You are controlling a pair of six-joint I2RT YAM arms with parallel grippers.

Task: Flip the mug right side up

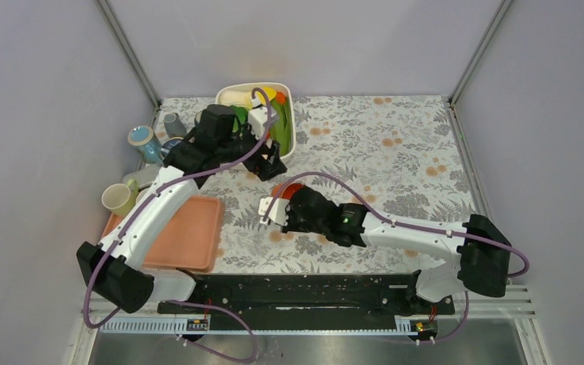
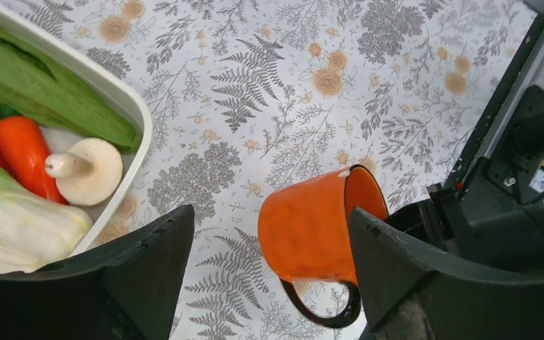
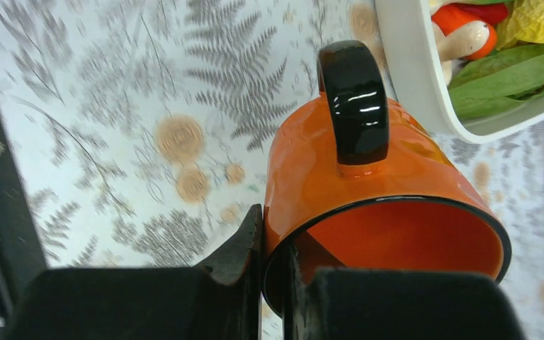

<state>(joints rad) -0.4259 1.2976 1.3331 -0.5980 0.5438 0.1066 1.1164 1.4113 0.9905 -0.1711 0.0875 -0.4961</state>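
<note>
Mug [image 1: 286,189], glossy orange, is held up mid-table above the floral cloth [image 1: 395,152], just in front of the white dish [image 1: 252,88]. The right gripper [image 1: 277,204] is on it and the left gripper [image 1: 271,163] is just beyond.

Left wrist: the mug [image 2: 312,227] is tipped on its side, with its mouth toward the right arm and the black loop handle [image 2: 326,315] low. Left gripper [image 2: 269,219] fingers are spread wide, touching nothing. A smooth pale mushroom [image 2: 88,170] lies in the dish [image 2: 131,106].

Right wrist: the right gripper [image 3: 273,244] pinches the mug [image 3: 326,170] rim, one finger inside and one outside, with the handle [image 3: 354,99] on top.
</note>
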